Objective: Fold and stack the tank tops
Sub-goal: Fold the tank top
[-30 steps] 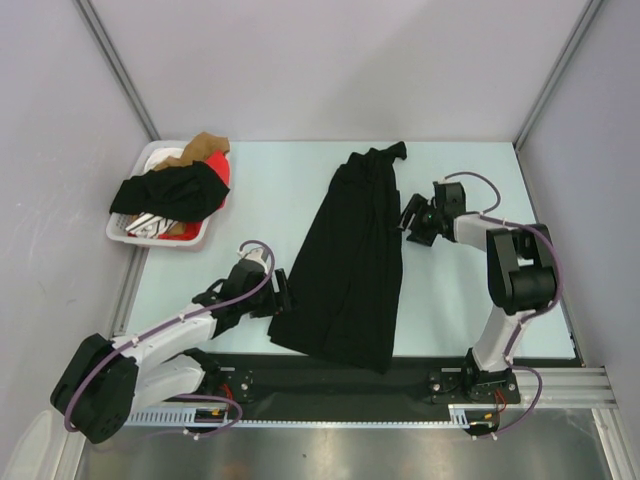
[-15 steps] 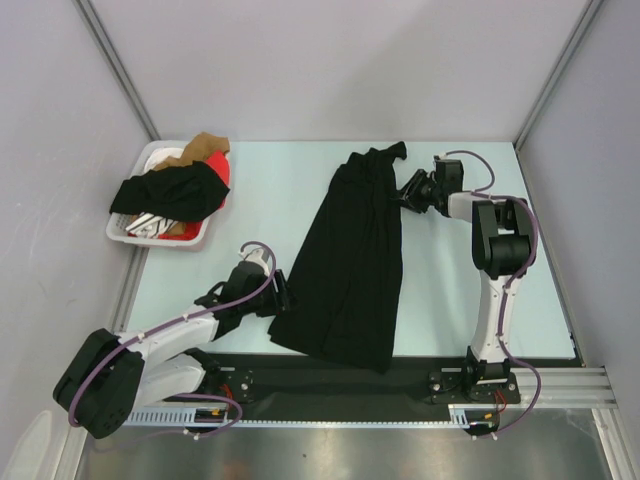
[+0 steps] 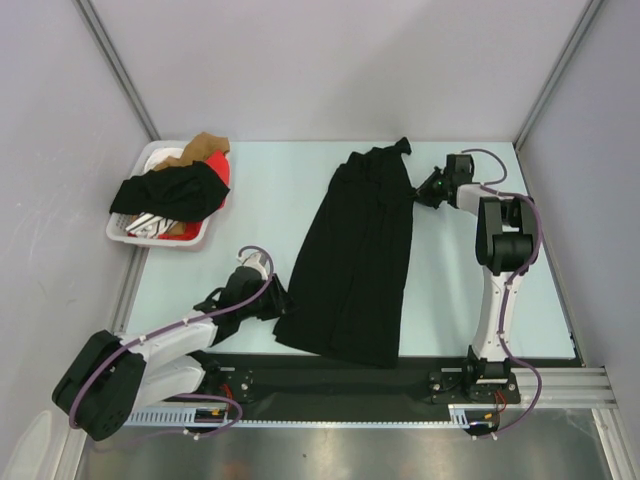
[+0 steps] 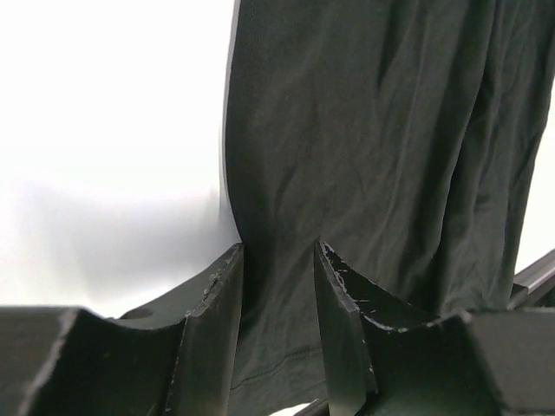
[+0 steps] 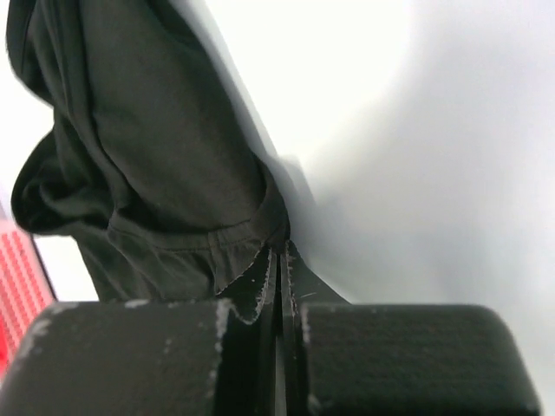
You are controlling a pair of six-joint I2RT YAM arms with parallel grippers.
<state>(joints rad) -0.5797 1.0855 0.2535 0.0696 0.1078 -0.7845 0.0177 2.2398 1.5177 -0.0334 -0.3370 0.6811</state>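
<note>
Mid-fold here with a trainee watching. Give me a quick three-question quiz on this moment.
1. True or false: the left gripper is shut with no cloth between its fingers.
2. Where does the right gripper pinch the black tank top? A: right edge, far end. B: near hem. C: middle.
3. Fill in: the red garment lies in the white ____.
Key: 1 false; 2 A; 3 basket.

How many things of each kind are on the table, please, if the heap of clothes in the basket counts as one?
Black tank top, spread out: 1
White basket: 1
Heap of clothes in the basket: 1
Total: 3
</note>
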